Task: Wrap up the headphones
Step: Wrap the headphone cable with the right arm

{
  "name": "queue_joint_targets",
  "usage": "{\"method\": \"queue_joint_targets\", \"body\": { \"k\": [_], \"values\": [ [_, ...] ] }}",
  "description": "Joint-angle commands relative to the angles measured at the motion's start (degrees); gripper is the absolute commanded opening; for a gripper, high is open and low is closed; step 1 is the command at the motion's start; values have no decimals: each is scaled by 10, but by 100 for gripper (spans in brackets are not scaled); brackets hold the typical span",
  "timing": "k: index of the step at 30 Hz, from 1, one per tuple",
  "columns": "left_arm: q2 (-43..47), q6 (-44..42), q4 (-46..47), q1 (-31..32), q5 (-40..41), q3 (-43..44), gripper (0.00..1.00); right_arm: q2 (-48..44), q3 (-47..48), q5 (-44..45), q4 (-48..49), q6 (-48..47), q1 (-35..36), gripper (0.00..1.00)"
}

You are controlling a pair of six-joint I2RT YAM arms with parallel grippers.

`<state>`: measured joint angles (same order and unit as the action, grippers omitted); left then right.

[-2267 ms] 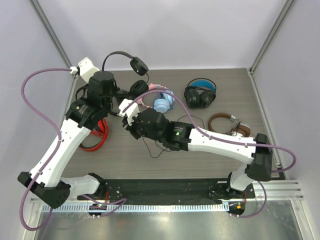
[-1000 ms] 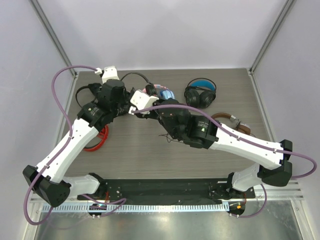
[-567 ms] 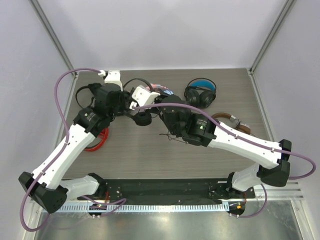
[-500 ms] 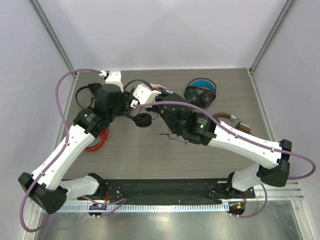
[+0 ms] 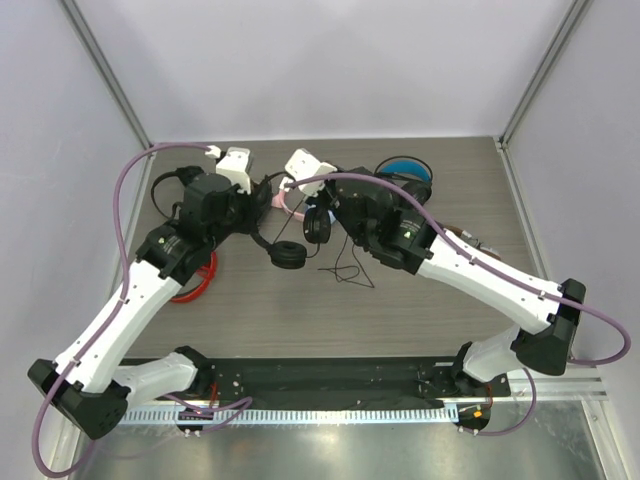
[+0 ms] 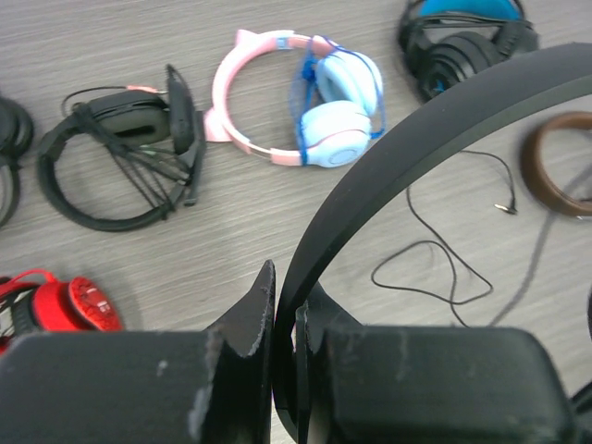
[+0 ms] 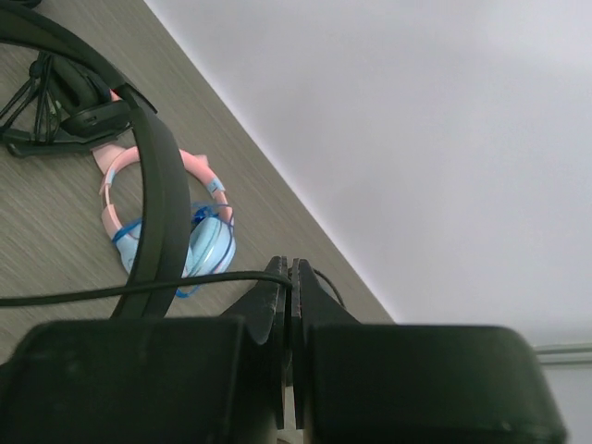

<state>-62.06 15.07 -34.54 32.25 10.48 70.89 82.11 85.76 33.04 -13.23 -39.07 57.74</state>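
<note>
Headphones (image 5: pixel 288 253) are held between both tools over the surface, a little left of the middle (image 5: pixel 300 320). The left tool (image 6: pixel 284 298) is pinched narrow on the thin black headband (image 6: pixel 416 129), which arcs up and away to the right of its fingers. The right tool (image 7: pixel 289 276) is closed tight on the thin cable (image 7: pixel 139 292), which runs off to its left. Beyond the left tool lie a pink-and-blue pair (image 6: pixel 319 102) and a black pair (image 6: pixel 111 162). A red pair (image 6: pixel 65 303) sits to its left.
</note>
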Motion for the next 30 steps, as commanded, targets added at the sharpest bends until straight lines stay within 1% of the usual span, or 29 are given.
{"method": "queue_joint_targets", "body": {
  "k": [1,3,7,12,15,16,20,21,30],
  "values": [
    [17,-12,1,2,-55,17,0,-29,-10,-37,31,49,-24,1],
    [16,-9,-3,2,-66,27,0,-37,-24,-53,33,76,-32,1],
    [8,-3,-8,2,-84,42,0,-54,-55,-59,58,110,-35,1],
    [3,1,-16,1,-85,49,0,-106,-119,-54,120,152,-39,1],
    [0,5,-14,1,-94,50,0,-121,-146,-38,130,161,-43,1],
    [-2,7,-14,1,-95,51,0,-129,-150,-36,145,169,-45,1],
    [-7,14,-14,1,-102,58,0,-143,-175,-35,156,185,-48,1],
    [-8,15,-15,1,-120,60,0,-143,-177,-35,160,187,-48,1],
    [-10,43,-12,1,-165,93,0,-150,-214,-29,189,218,-55,1]
  ]
}}
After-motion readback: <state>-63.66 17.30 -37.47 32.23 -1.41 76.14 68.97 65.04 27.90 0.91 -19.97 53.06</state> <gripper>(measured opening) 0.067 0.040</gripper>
